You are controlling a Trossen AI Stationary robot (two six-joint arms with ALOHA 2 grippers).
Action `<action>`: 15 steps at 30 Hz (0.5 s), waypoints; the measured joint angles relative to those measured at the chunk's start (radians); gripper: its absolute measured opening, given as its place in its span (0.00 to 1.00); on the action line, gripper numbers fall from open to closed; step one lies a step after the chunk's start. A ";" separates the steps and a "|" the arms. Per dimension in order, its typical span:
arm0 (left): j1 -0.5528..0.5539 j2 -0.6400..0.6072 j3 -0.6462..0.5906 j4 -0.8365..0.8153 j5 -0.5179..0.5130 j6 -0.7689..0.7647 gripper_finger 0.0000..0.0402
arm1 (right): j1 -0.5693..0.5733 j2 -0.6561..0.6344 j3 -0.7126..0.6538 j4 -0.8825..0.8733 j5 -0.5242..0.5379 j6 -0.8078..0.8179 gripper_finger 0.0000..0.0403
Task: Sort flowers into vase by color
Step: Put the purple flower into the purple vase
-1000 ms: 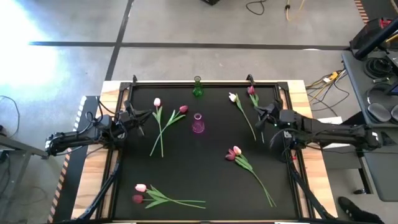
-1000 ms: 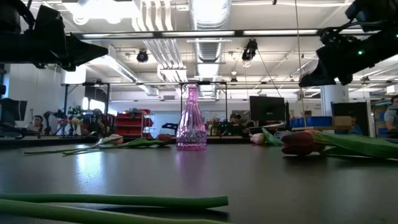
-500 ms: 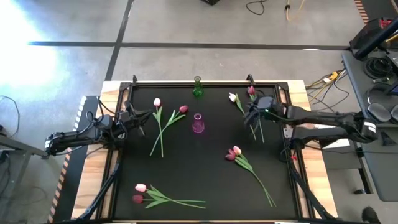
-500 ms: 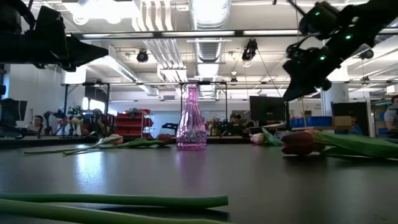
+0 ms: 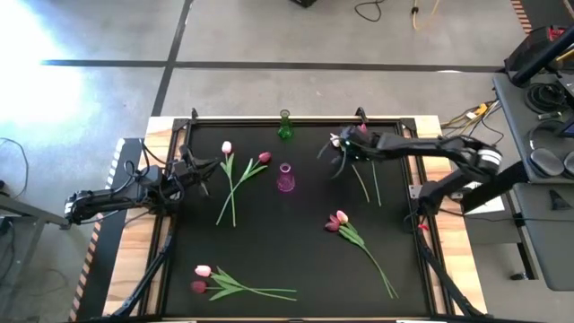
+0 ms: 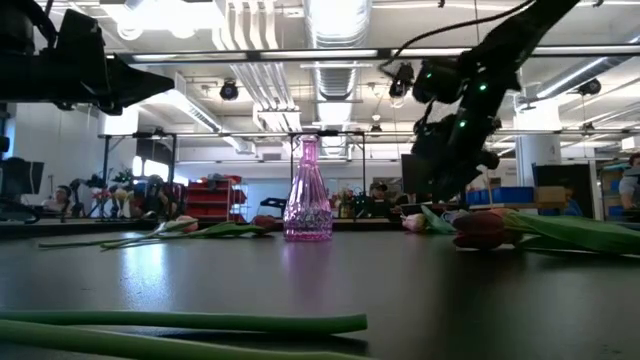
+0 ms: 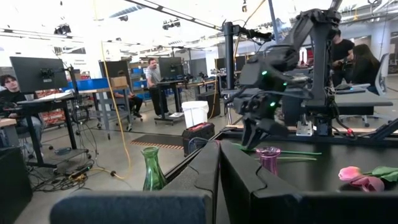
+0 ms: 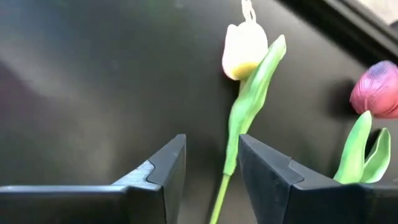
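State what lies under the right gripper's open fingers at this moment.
Under the right gripper, its fingers open, lies a pale tulip on the black table; its green stem runs between them. The lower stem is visible in the wrist view.

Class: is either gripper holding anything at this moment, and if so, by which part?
Nothing is held. The right gripper is open, its fingers either side of the pale tulip's stem but not closed on it. The left gripper waits empty at the table's left edge.
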 joint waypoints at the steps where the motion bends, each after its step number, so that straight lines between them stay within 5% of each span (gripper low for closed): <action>1: 0.000 0.000 0.000 0.000 0.000 0.000 0.00 | -0.011 0.026 0.023 -0.017 -0.005 0.000 0.35; 15: 0.000 0.007 0.000 -0.001 0.000 0.001 0.00 | -0.149 0.284 0.241 -0.179 -0.134 -0.066 0.30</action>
